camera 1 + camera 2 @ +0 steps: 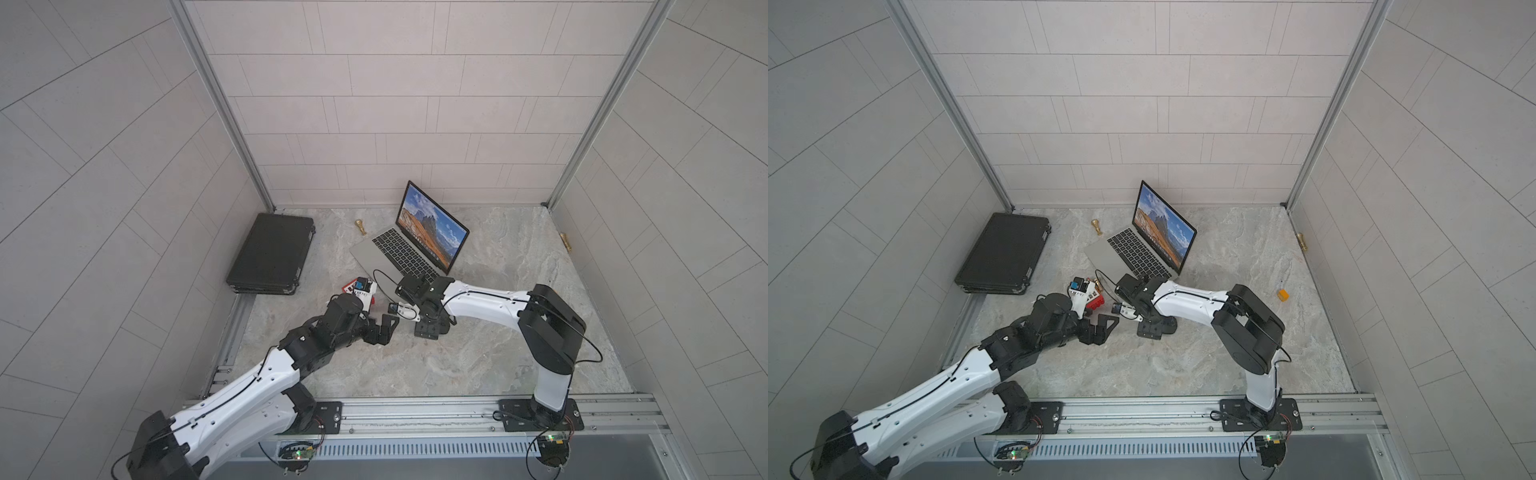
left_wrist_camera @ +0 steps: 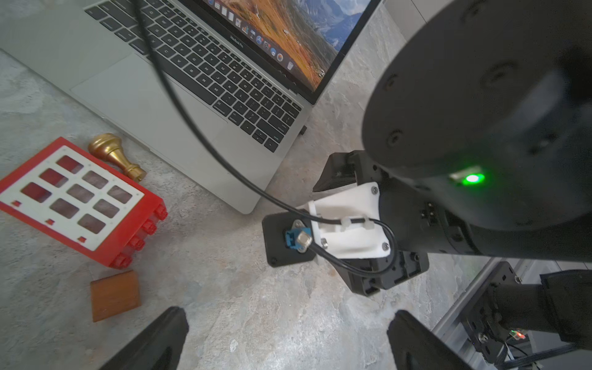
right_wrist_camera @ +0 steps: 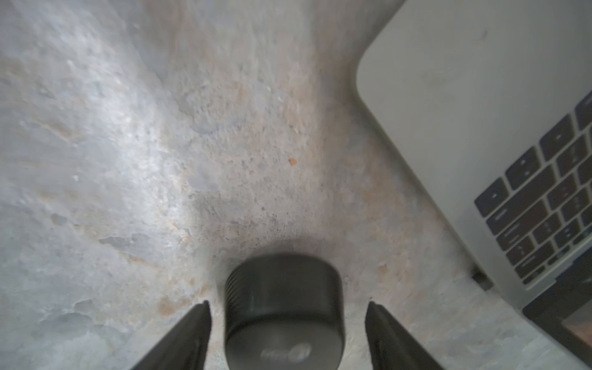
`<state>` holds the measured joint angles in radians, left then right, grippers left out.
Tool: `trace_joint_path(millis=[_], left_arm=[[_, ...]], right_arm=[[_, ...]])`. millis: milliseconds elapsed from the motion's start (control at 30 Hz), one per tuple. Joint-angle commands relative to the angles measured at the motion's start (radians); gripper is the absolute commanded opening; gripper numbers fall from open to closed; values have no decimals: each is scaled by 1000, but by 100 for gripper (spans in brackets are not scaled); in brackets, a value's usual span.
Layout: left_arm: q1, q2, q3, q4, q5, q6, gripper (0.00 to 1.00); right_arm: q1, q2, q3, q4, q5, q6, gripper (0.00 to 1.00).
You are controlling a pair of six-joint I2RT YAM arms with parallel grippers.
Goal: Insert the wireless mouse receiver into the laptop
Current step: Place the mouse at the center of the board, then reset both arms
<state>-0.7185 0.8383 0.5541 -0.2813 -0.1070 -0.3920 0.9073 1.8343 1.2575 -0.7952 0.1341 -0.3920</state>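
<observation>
Soft even light; blurry right wrist view

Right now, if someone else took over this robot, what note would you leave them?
The left hand is open and empty above the table.
The right hand is open, with its fingers either side of the mouse and not touching it.
The receiver looks plugged into the side of the laptop.
Done: the insertion, it seems.
Left: check it is fully seated, then pull both arms away.

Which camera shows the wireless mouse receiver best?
The left wrist view: the receiver is a sharp black nub against the laptop. The right wrist view shows the receiver blurred; neither top view shows it.
</observation>
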Motion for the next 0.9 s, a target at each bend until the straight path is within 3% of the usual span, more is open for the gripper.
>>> trace_joint_path(millis=[0, 133, 233, 400, 533, 600, 733, 867], left_arm=[[56, 10, 5, 43, -56, 10, 100], [164, 38, 18, 113, -158, 30, 100], [270, 59, 27, 163, -313, 69, 100], [458, 72, -46, 389, -446, 276, 100], [621, 163, -235, 776, -314, 300, 100], [656, 246, -283, 914, -236, 323, 100], [677, 437, -299, 1119, -58, 376, 100], [684, 628, -207, 1140, 66, 420, 100]], right_arm=[[-33, -104, -30, 69, -84, 68, 96], [-100, -278, -106, 142, -162, 147, 100], [-196, -439, -200, 242, -159, 243, 100], [-496, -719, -427, 466, -213, 419, 100], [-766, -809, -571, 654, -240, 571, 100], [-841, -793, -606, 717, -200, 610, 100], [-890, -725, -722, 940, -71, 603, 100], [-899, -634, -846, 1277, -5, 573, 100]])
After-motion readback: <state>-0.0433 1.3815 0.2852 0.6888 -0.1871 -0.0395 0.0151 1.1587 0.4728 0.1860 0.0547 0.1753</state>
